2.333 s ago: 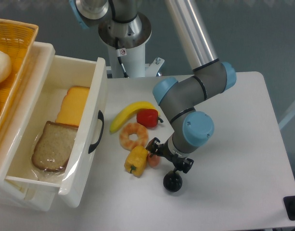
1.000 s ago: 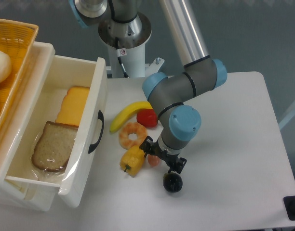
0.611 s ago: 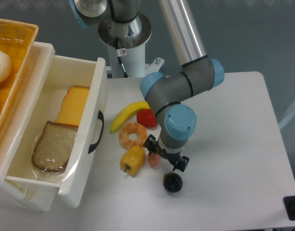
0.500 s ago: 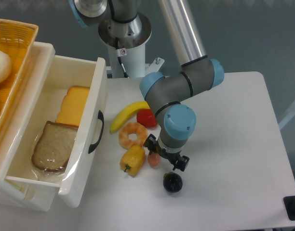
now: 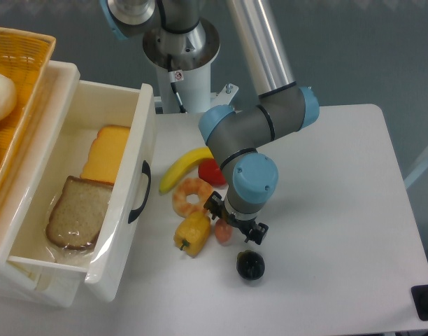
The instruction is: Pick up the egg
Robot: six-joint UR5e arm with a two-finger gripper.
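Observation:
The egg is a small pinkish oval lying on the white table, between the yellow pepper and the black round fruit. My gripper points straight down just above it. Its black fingers are spread, one up-left and one down-right of the egg. The egg shows at the gripper's lower-left edge and its upper part is hidden under the wrist. The gripper looks open, with nothing lifted.
A banana, a red pepper and a shrimp ring lie just up-left of the gripper. The open white drawer at left holds bread and cheese. An orange basket sits at far left.
The arm has shifted left and slightly up, bringing the gripper over the egg. The yellow pepper was nudged a little to the left. The black fruit stays put.

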